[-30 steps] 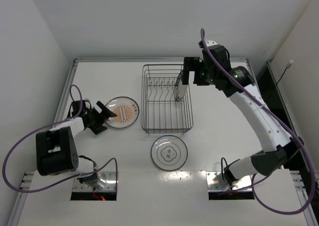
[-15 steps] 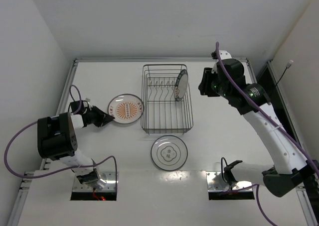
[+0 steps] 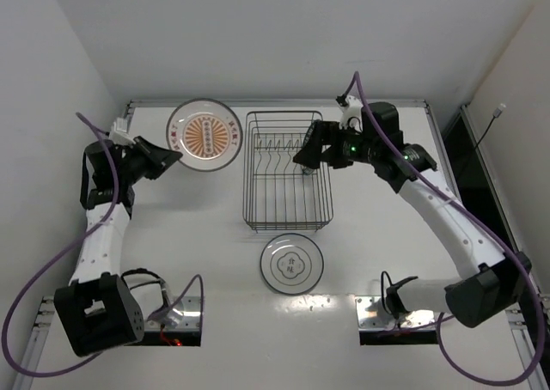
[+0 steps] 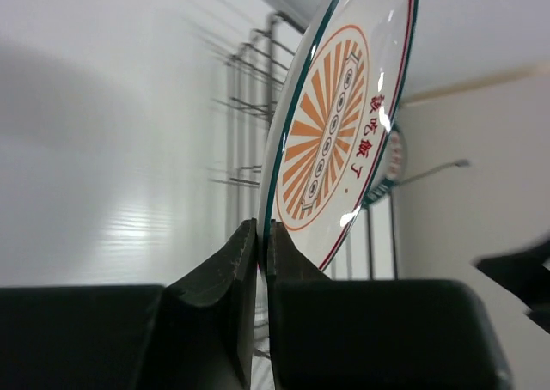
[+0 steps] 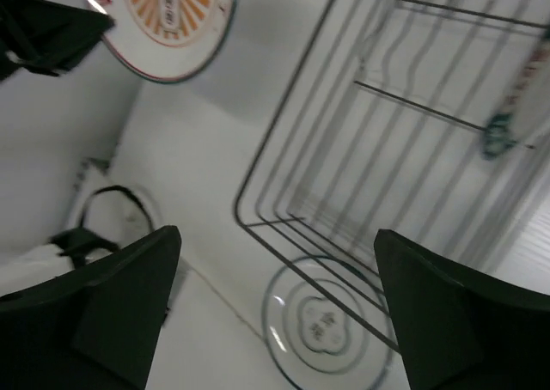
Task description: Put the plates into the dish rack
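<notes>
Top external: white table point(image 3: 206, 235) between plain white walls point(image 3: 258, 38), dish rack point(image 3: 288, 192) central

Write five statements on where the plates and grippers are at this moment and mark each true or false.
1. The left gripper is shut on the rim of the round white plate with the orange sunburst centre. True.
2. The round white plate with thin dark rings stands in the dark wire dish rack. False: it lies flat on the white table, in front of the rack.
3. The right gripper is open and holds nothing. True.
4. The rack holds no plate. False: the white plate with a blue-green patterned rim stands in it.
5. The sunburst plate lies on the table. False: it is held up in the air.
</notes>
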Robot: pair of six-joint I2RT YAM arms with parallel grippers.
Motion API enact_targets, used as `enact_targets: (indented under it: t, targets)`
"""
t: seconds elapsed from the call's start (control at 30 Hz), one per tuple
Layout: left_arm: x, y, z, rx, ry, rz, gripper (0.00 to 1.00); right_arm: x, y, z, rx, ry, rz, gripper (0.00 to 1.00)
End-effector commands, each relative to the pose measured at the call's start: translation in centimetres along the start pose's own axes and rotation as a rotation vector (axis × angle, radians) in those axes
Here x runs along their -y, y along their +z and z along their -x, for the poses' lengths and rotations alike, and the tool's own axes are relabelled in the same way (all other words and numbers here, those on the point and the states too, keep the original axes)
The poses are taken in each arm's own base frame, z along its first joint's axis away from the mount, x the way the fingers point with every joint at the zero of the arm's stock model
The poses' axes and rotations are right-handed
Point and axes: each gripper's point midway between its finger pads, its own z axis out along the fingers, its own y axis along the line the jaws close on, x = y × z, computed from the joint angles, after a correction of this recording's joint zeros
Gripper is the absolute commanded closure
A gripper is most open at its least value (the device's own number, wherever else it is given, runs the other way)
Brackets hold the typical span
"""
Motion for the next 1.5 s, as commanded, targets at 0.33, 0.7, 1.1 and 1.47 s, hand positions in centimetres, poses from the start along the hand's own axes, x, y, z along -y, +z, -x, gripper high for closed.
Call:
enact_targets:
  t: [0.33,0.7,1.1,1.47]
  targets:
    - [13.8,-2.5,-7.4,-0.192,-0.01,-0.439,1.0,-4.4,4.0,1.8,0.076,0.133,0.434,0.03]
    - [15.4,-1.9,-11.4,-0.3,0.012,-0.452,0.82,-1.6,5.4,2.8,0.094,0.154,0.277,1.0]
    - [7.3,-0.8,-9.2,-0.309,0.285,0.096,0.01,9.6,-0.7,8.3,0.181,0.068,-0.574,1.0]
    - [5.3,-1.1,-9.6,-0.311,0.29,0.169,0.01,14.1,2.6,7.7,0.021,-0.088,-0.912,1.0]
